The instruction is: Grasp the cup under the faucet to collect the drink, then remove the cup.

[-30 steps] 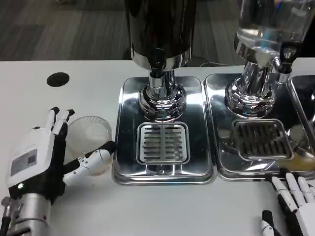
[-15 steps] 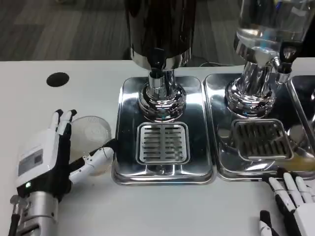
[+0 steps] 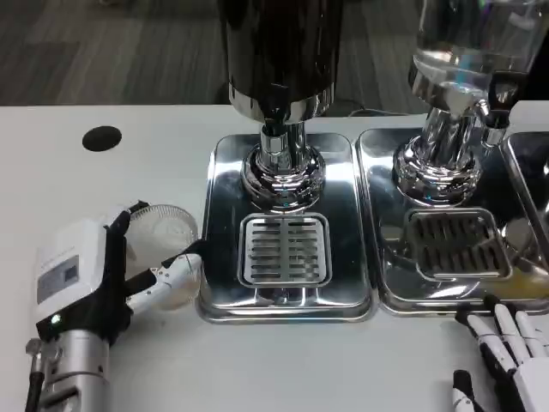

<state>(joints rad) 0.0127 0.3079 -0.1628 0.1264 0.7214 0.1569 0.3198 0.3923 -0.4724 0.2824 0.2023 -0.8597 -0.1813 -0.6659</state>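
Left robot hand point(image 3: 86, 279) now wrapped closer around the clear cup point(image 3: 165, 230) than 1 second ago: fingers lowered and curled around the left side, thumb pressed along the near side, so likely gripping, though contact on the hidden side cannot be confirmed. Cup standing upright on the white tabletop point(image 3: 103, 180), just left of the left drip tray point(image 3: 221, 296), apparently empty, not yet under any faucet. Dark round hole point(image 3: 101, 138) farther back on the tabletop. Next rightward, the dark dispenser's faucet point(image 3: 276, 129) above the slotted grate point(image 3: 284, 249), nothing set on it. Beyond, the clear dispenser point(image 3: 467, 43) over the right drip tray point(image 3: 386, 292). At the lower right, right robot hand point(image 3: 510, 360) resting low at the picture's edge, fingers spread, holding nothing, little changed. Judged meaning: grasp closing or just closed; lifting and carrying the cup rightward onto the grate comes next.
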